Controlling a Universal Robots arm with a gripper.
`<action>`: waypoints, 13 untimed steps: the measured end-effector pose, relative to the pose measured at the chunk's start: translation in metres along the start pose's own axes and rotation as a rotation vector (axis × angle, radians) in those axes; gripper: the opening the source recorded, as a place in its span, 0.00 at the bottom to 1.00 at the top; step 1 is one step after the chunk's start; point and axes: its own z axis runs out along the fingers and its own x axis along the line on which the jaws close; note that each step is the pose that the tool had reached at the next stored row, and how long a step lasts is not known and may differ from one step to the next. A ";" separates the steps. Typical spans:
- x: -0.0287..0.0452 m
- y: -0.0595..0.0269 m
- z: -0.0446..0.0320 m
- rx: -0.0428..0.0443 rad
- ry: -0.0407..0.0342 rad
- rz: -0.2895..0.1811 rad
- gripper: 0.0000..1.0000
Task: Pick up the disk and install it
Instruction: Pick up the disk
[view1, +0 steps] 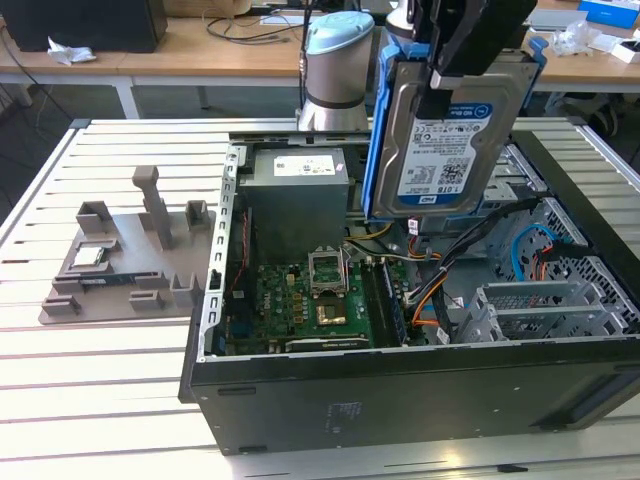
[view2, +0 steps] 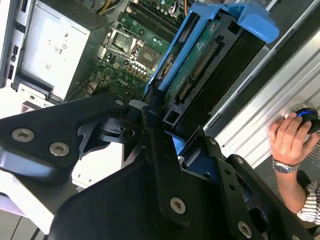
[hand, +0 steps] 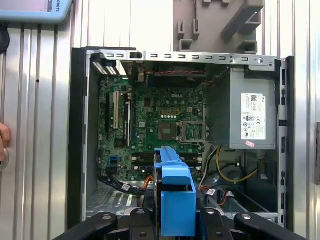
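Observation:
The disk (view1: 447, 135) hangs upright above the open computer case (view1: 400, 400), its blue-and-white label facing the exterior camera and a blue rail frame along its edges. My gripper (view1: 455, 85) is shut on its upper part, black fingers (view1: 437, 100) pressing the labelled face. In the second wrist view the disk (view2: 210, 55) sticks out from between the fingers (view2: 155, 125), connector edge showing. In the first wrist view the blue frame of the disk (hand: 175, 195) sits between my gripper (hand: 175, 222) arms, over the case's cable-filled area.
Inside the case lie the green motherboard (view1: 310, 300), a grey power-supply box (view1: 297, 195) and metal drive bays (view1: 555, 300) on the exterior view's right. A grey fixture tray (view1: 120, 260) holds a small chip (view1: 88, 256). A person's hand (view2: 292, 137) rests beside the table.

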 end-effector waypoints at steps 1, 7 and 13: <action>0.0013 0.0000 0.0000 0.0000 0.0000 0.000 0.36; 0.0113 0.0001 -0.0002 0.0000 0.0000 0.000 0.36; 0.0217 0.0001 -0.0003 0.0000 0.0000 0.000 0.36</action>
